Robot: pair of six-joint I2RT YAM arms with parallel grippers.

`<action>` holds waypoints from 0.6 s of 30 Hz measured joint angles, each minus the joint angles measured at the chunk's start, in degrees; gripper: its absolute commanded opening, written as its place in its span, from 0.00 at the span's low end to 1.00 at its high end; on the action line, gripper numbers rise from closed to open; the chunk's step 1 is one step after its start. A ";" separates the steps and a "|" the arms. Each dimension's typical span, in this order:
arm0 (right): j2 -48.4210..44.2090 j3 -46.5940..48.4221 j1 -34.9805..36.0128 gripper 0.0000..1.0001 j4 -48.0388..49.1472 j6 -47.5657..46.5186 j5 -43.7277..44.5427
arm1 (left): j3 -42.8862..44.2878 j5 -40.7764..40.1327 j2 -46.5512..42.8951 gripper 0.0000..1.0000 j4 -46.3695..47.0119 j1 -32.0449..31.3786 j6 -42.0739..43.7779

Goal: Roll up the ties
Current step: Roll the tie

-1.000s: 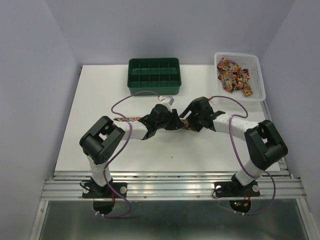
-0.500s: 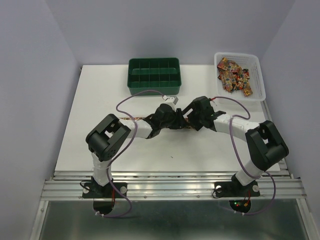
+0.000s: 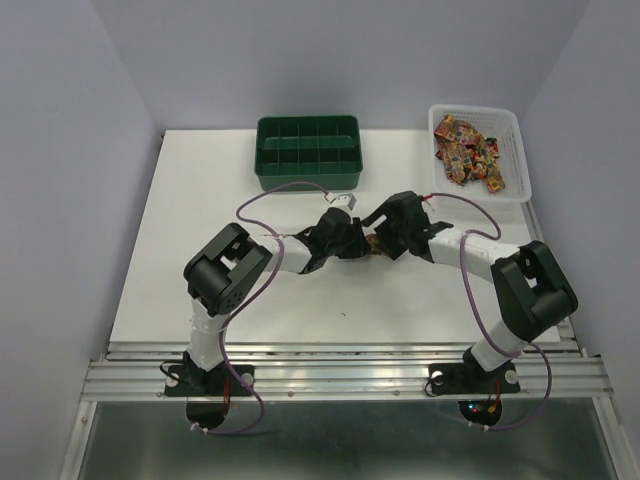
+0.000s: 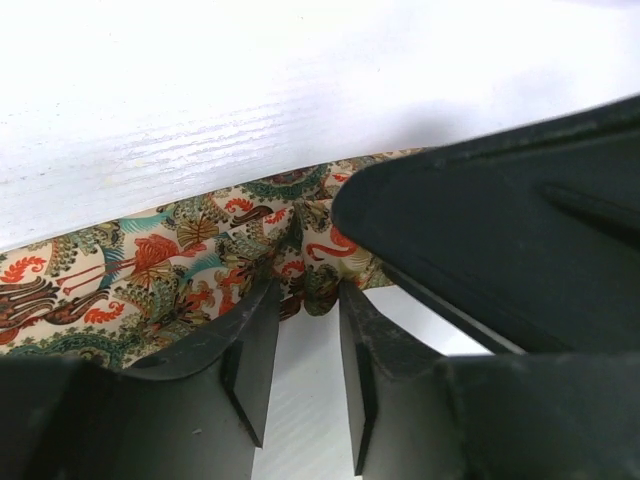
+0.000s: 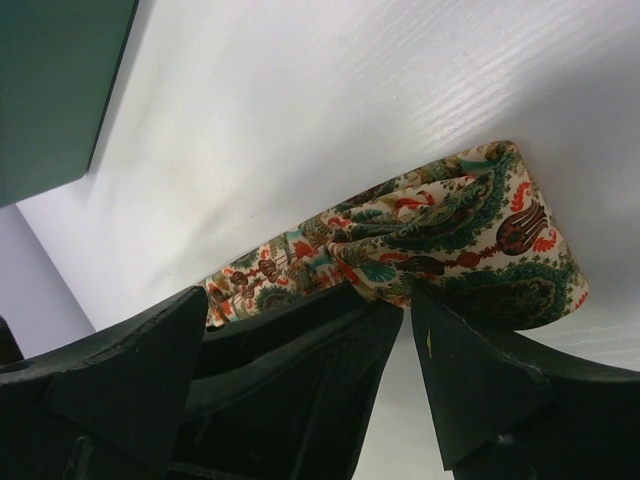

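Ties (image 3: pixel 468 150) in white basket (image 3: pixel 519 165); green tray (image 3: pixel 305 178) nearby.

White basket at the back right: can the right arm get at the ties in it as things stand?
Probably yes: the white basket stands open-topped on that arm's side, and nothing stands between them. The right claw is open astride the tie at mid-table, though.

Tie (image 5: pixel 470 220) mostly hidden under both jaws from above, basket (image 3: pixel 478 108) contents too small to tell
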 measured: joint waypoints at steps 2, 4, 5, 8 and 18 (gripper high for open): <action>-0.02 -0.31 0.17 0.88 0.81 0.02 -0.68 | 0.00 -0.68 0.22 0.40 -0.39 0.00 -0.59; 0.00 -0.85 0.17 0.88 1.79 0.04 -1.29 | 0.00 -1.16 0.22 0.39 -0.37 0.00 -1.20; 0.00 -1.03 0.17 0.88 2.14 0.09 -1.49 | 0.00 -1.25 0.22 0.39 -0.42 0.00 -1.51; 0.00 -1.14 0.17 0.88 2.62 0.24 -1.73 | 0.00 -1.38 0.22 0.38 -0.44 0.00 -2.01; -1.38 -1.14 0.13 0.88 1.79 -0.96 -0.92 | 0.00 -1.53 0.50 0.37 -0.22 -0.04 -2.36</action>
